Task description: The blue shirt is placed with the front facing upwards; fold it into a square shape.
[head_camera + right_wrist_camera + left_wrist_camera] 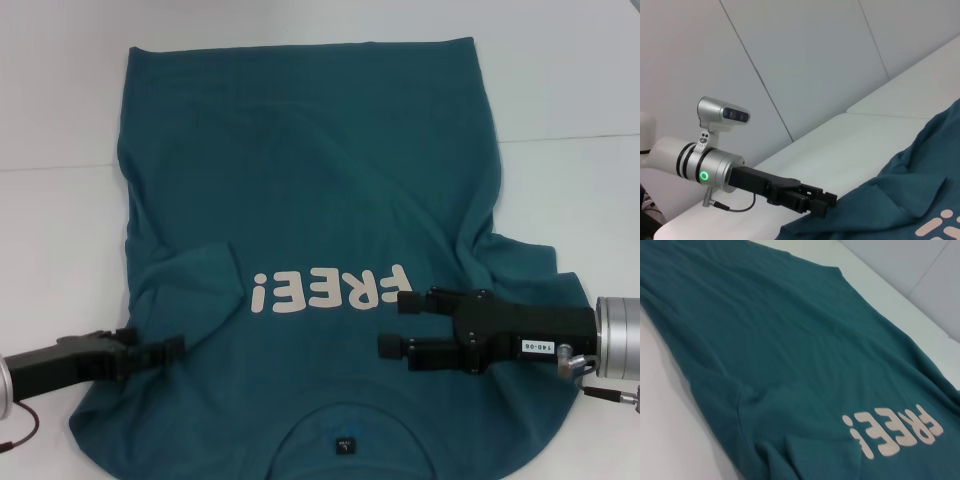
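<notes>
A white tabletop (pixel 570 80) carries the scene, with a thin seam running across it from left to right about midway to the far edge. The blue shirt (pixel 310 180) lies directly on it, spread flat with its front up. Its collar sits at the near edge and its hem toward the far side. The left sleeve is folded in over the body.

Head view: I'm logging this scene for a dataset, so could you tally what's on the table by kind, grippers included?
Shirts: 1, the blue shirt, front up on the white table.
Grippers: 2, the left gripper at the shirt's left sleeve and the right gripper open over the shirt beside the lettering.
Total: 3
</notes>
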`<action>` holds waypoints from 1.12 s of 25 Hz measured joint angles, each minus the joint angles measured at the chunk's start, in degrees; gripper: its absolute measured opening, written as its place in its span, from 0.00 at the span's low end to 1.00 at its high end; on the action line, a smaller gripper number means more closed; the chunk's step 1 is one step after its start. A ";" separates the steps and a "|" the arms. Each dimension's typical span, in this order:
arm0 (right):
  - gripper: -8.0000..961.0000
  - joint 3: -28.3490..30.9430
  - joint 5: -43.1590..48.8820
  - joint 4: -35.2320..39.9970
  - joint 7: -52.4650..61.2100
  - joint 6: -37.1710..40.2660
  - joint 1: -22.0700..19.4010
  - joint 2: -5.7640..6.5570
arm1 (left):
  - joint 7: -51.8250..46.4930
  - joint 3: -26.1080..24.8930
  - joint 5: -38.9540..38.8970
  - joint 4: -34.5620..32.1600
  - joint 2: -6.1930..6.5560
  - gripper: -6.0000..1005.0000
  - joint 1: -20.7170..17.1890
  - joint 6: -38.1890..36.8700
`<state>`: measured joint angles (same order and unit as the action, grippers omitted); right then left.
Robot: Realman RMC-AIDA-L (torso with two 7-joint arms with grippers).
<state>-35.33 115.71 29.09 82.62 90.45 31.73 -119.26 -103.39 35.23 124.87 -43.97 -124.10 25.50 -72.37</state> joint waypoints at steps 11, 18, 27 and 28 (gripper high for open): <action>0.98 0.00 -0.08 0.16 0.00 0.14 0.00 0.00 | 0.11 1.77 1.33 -0.17 0.00 0.89 -0.01 -1.49; 0.98 0.00 -0.14 0.18 0.00 0.21 0.00 0.00 | 0.12 1.78 1.34 -0.37 0.05 0.88 0.50 -2.00; 0.98 0.23 -0.14 0.18 0.00 0.26 0.00 0.00 | 0.07 1.87 1.16 -1.00 0.19 0.86 0.79 -2.59; 0.98 0.26 -0.14 0.18 0.00 0.26 0.00 0.00 | 0.07 1.98 1.22 -0.94 0.19 0.86 0.82 -2.57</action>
<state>-35.08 115.57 29.27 82.62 90.71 31.73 -119.26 -103.31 37.21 126.09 -44.91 -123.92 26.32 -74.94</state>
